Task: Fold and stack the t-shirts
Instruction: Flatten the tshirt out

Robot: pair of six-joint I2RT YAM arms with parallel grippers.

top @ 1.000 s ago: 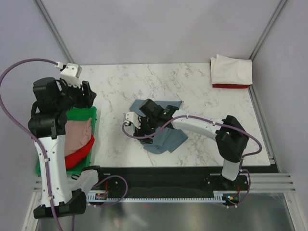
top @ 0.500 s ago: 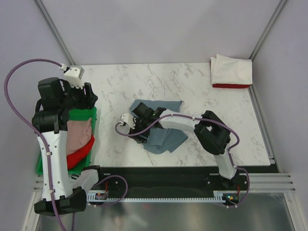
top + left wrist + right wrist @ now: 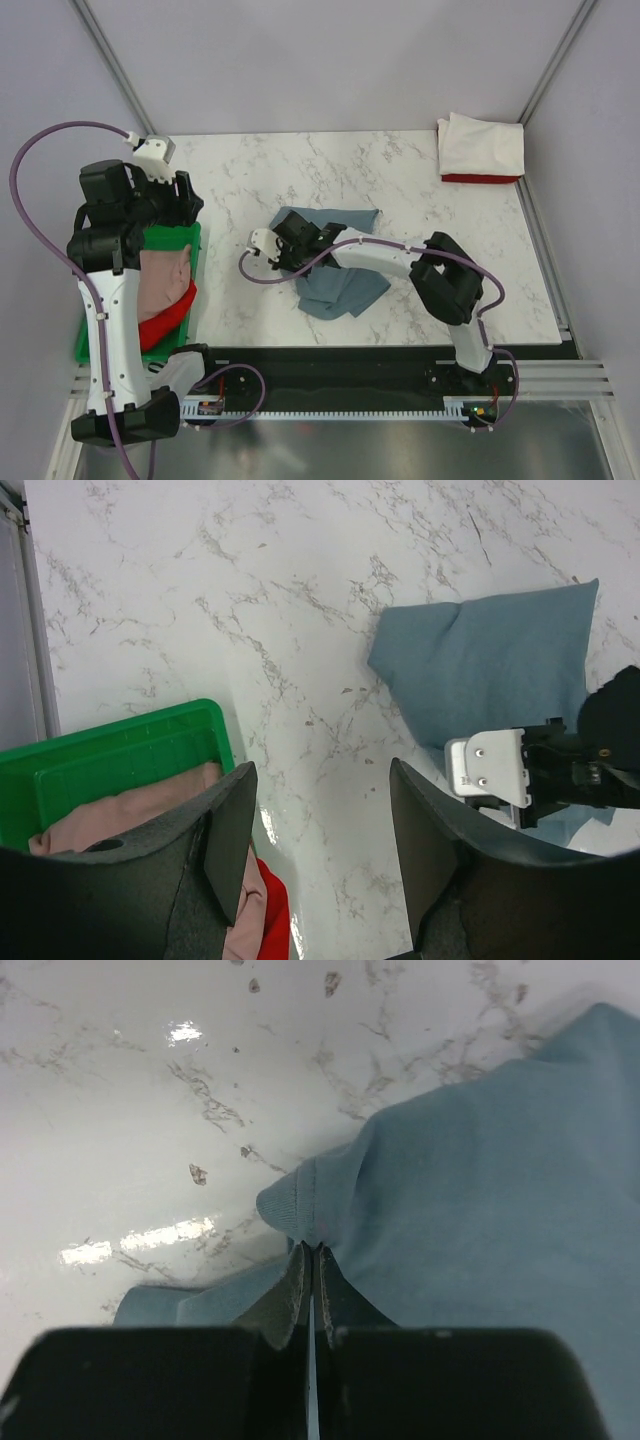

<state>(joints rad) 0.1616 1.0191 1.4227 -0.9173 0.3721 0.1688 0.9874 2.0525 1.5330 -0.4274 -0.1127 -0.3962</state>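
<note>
My right arm lies stretched low across the marble table (image 3: 400,180) toward the left, wrist bent down at the left edge of the slate blue-grey t-shirt (image 3: 345,290), which sits crumpled near the table's middle. The right gripper (image 3: 311,1252) has its fingers pressed together on a puckered fold of that shirt's hem. From above, the arm and its purple cable (image 3: 262,279) cover part of the cloth. My left arm stands upright over the green tray (image 3: 170,238) at the left side, with the left gripper (image 3: 322,830) spread wide and empty above the tray's corner. In the tray a pale pink t-shirt (image 3: 162,280) lies on a red t-shirt (image 3: 168,320). A folded white t-shirt (image 3: 482,145) rests on a folded red cloth (image 3: 480,179) in the far right corner, well apart from both arms
</note>
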